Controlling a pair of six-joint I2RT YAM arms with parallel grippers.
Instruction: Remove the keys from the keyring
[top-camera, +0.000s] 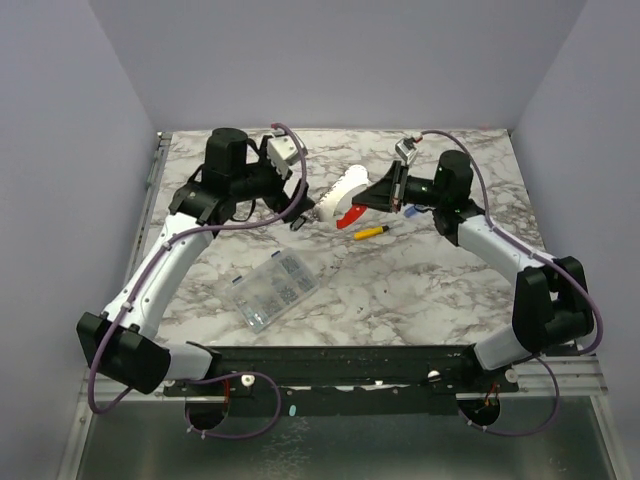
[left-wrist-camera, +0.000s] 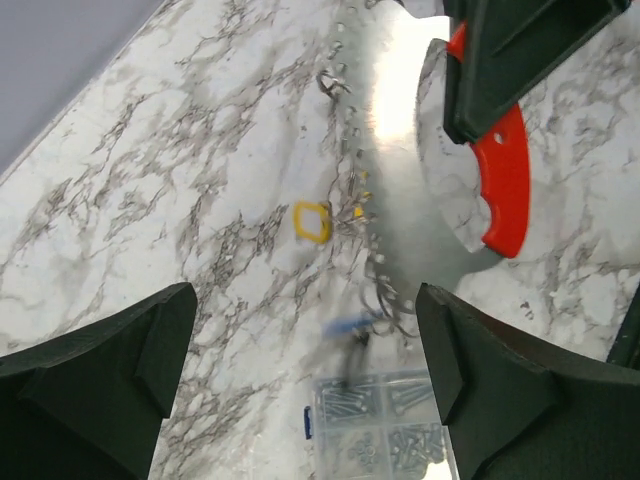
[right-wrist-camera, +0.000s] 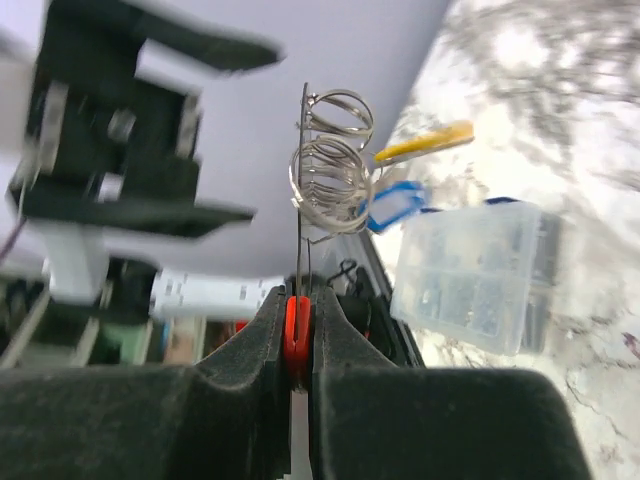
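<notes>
The keyring is a grey metal plate (left-wrist-camera: 420, 170) with a red curved band (left-wrist-camera: 505, 180). It is held above the table in the top view (top-camera: 342, 200). My right gripper (right-wrist-camera: 297, 300) is shut on the red band (right-wrist-camera: 297, 330), and its black fingers (left-wrist-camera: 520, 60) show in the left wrist view. Wire rings (right-wrist-camera: 330, 170) hang from the plate with the keys: a yellow tag (left-wrist-camera: 312, 221), a blurred blue tag (left-wrist-camera: 352, 323) and a dark one below it. My left gripper (left-wrist-camera: 305, 310) is open and empty, just left of the keyring (top-camera: 300, 220).
A clear plastic compartment box (top-camera: 275, 288) of screws lies on the marble table (top-camera: 420, 290) in front of the grippers, and shows in both wrist views (left-wrist-camera: 385, 430) (right-wrist-camera: 480, 275). A yellow-handled screwdriver (top-camera: 372, 232) lies under the right gripper. A blue item (top-camera: 412, 212) lies beside it.
</notes>
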